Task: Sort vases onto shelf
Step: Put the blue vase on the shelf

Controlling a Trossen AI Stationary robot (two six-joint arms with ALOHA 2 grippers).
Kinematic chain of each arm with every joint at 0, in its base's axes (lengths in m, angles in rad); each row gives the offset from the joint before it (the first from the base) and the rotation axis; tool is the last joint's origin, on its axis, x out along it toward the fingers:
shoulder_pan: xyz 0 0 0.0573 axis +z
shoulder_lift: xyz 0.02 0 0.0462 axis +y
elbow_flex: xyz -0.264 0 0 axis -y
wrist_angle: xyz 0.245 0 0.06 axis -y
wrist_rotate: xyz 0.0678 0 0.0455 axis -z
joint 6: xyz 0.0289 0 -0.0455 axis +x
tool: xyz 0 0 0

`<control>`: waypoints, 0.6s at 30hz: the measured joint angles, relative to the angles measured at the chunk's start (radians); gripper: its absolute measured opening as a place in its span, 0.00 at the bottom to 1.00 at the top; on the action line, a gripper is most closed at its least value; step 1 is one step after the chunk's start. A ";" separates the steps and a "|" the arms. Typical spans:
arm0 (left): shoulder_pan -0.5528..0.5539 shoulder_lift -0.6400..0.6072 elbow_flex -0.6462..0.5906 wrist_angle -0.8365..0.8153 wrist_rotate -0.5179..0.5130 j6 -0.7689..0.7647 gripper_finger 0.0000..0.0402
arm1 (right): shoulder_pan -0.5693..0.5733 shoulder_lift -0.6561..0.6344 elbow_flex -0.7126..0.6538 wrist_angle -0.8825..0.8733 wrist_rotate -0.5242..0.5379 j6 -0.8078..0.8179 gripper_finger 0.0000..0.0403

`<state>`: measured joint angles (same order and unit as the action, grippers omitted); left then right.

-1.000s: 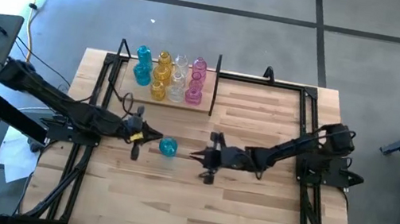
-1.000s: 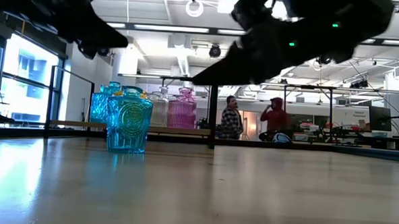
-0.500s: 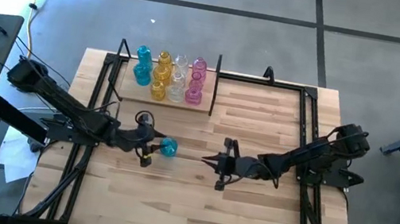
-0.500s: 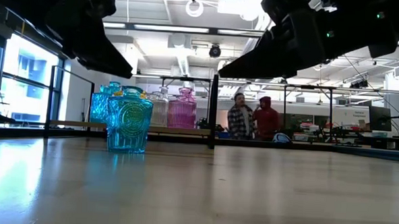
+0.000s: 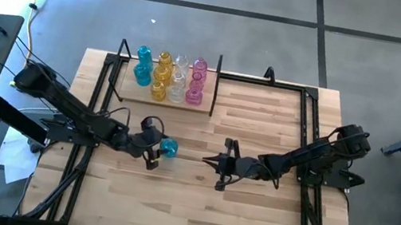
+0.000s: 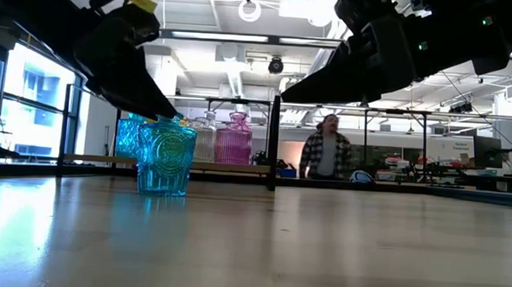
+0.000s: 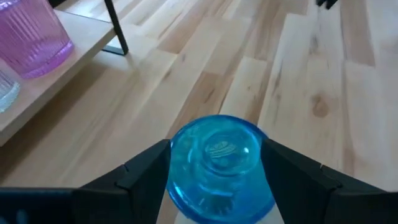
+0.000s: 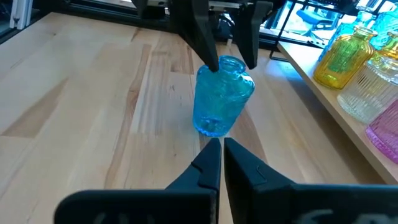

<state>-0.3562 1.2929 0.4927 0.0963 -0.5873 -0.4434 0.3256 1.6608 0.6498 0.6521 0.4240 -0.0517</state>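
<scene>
A teal-blue vase (image 5: 168, 149) stands upright on its base on the wooden table, left of centre. My left gripper (image 5: 153, 147) is open, with one finger on each side of the vase's top (image 7: 217, 149). My right gripper (image 5: 205, 159) is shut. It hovers a short way to the vase's right and points at it (image 8: 219, 99). The shelf (image 5: 127, 90) stands at the table's back edge, left of centre. Blue, amber, clear and pink vases (image 5: 170, 75) stand on it in rows. My left gripper's open fingers (image 8: 204, 43) come down on a slant from the table's left and flank the blue vase's neck (image 8: 231, 64). Whether they touch the glass, I cannot tell. The vase stands upright on the table.
Black frame rails (image 5: 309, 138) run along both sides of the table. A shelf post (image 6: 274, 144) stands right of the vase rows. Bare wood lies across the table's near half (image 5: 192, 216). A person (image 6: 327, 155) walks in the room behind.
My left gripper has moved toward the table's right, up to the blue vase, and has opened around its top. My right gripper has drawn back a little toward the table's right edge and has shut. The vase has not moved.
</scene>
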 joint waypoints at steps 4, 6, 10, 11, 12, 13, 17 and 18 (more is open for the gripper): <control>0.003 0.025 0.000 0.021 -0.001 0.010 0.60 | 0.000 0.000 0.000 0.000 0.000 0.002 0.00; 0.003 0.036 0.000 0.025 -0.002 0.017 0.60 | 0.000 0.000 0.000 0.000 0.000 0.002 0.00; 0.003 0.053 0.002 0.036 -0.004 0.016 0.59 | 0.000 0.001 0.000 0.000 0.000 0.002 0.00; 0.003 0.056 0.002 0.039 -0.006 0.016 0.58 | 0.000 0.001 0.000 0.000 -0.001 0.002 0.00; 0.003 0.056 0.002 0.039 -0.006 0.018 0.56 | 0.000 0.001 0.000 0.000 -0.001 0.002 0.00; 0.003 0.056 0.002 0.041 -0.006 0.020 0.54 | 0.000 0.001 0.000 0.000 0.000 0.002 0.00; 0.003 0.053 0.001 0.062 -0.003 0.052 0.42 | 0.000 0.001 0.000 0.000 -0.001 0.002 0.00; 0.003 0.051 0.001 0.063 0.003 0.060 0.39 | 0.000 0.001 0.000 -0.001 -0.001 0.002 0.00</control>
<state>-0.3531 1.3434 0.4935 0.1589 -0.5847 -0.3834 0.3256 1.6615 0.6498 0.6514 0.4232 -0.0493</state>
